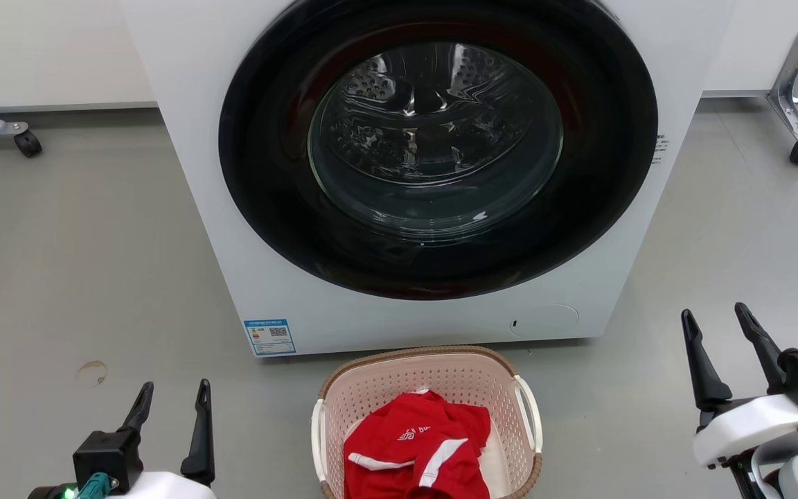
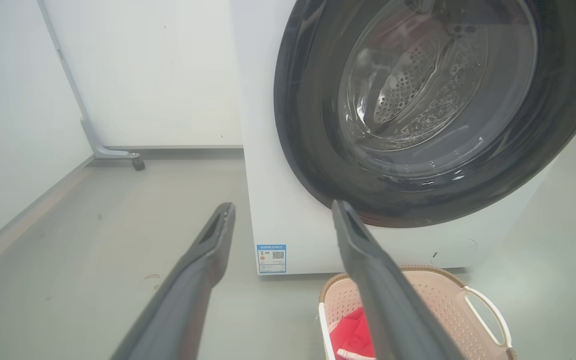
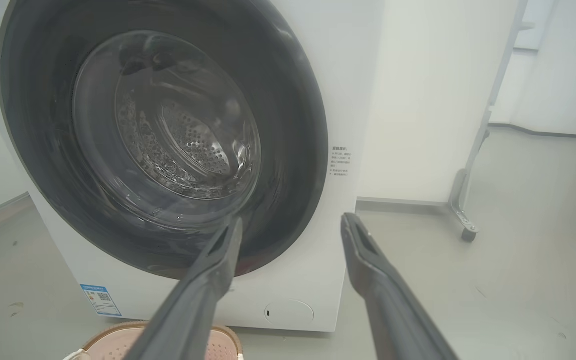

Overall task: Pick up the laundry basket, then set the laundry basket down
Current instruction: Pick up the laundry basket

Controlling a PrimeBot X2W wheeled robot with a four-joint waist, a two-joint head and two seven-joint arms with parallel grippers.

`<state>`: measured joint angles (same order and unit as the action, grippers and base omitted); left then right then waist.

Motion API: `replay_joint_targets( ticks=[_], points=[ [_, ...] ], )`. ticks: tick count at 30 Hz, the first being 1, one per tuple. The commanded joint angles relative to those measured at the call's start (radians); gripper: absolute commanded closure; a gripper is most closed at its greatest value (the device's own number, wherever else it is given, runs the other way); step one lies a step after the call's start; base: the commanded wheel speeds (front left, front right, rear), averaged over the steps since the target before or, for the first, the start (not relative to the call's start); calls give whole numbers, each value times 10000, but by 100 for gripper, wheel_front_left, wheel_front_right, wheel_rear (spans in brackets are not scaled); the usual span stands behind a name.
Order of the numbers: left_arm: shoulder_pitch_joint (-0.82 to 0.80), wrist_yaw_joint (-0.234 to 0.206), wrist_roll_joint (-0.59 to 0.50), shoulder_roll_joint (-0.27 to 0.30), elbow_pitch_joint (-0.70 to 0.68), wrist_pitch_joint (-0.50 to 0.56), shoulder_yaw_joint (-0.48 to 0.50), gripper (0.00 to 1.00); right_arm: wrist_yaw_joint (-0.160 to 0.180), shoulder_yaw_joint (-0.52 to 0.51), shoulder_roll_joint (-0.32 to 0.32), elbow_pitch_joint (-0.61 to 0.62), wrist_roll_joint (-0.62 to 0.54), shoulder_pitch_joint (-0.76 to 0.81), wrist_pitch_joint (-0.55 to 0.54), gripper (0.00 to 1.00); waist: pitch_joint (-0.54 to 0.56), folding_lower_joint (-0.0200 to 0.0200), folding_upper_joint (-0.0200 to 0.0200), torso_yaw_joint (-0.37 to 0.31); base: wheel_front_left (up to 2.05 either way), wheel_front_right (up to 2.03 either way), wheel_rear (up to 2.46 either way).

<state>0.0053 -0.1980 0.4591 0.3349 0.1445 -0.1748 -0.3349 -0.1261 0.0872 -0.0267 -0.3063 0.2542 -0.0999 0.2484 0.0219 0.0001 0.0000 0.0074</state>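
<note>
Two pincers, both spread wide and empty: left pincer [image 1: 174,402] at lower left, right pincer [image 1: 714,333] at lower right, pointing up. Basket [image 1: 440,378] upright on floor [image 1: 59,277], between them, well apart from both, just in front of washer [image 1: 253,291]. Red shirt [image 1: 416,450] inside basket, white handles at sides.

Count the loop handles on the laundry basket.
2. Left handle at the left side of the laundry basket, right handle at its right side; none seems hidden.
</note>
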Motion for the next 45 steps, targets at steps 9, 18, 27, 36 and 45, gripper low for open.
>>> replay_joint_targets(
  ticks=[9,18,27,36,45],
  points=[
    [-567,-73,163,312,-428,494,243,0,-46,280,-235,-138,32,-667,-173,0,-429,0,0,151,0,0,0],
    [-1065,-6,195,205,-516,443,178,0,-46,142,-235,18,-100,-865,-244,0,-1677,0,0,302,0,0,0],
    [-1980,273,228,-132,-3,37,21,0,-46,16,-255,251,-228,-1231,-254,0,-3398,0,0,445,0,0,0],
    [-2884,668,364,-522,767,-306,-124,0,-46,33,-271,219,-21,-1511,-103,0,-5145,0,0,645,0,0,0],
    [-3812,1296,450,-1096,1858,-611,-450,0,-46,308,-264,-161,292,-1762,55,0,-6756,0,0,847,0,0,0]
  ],
)
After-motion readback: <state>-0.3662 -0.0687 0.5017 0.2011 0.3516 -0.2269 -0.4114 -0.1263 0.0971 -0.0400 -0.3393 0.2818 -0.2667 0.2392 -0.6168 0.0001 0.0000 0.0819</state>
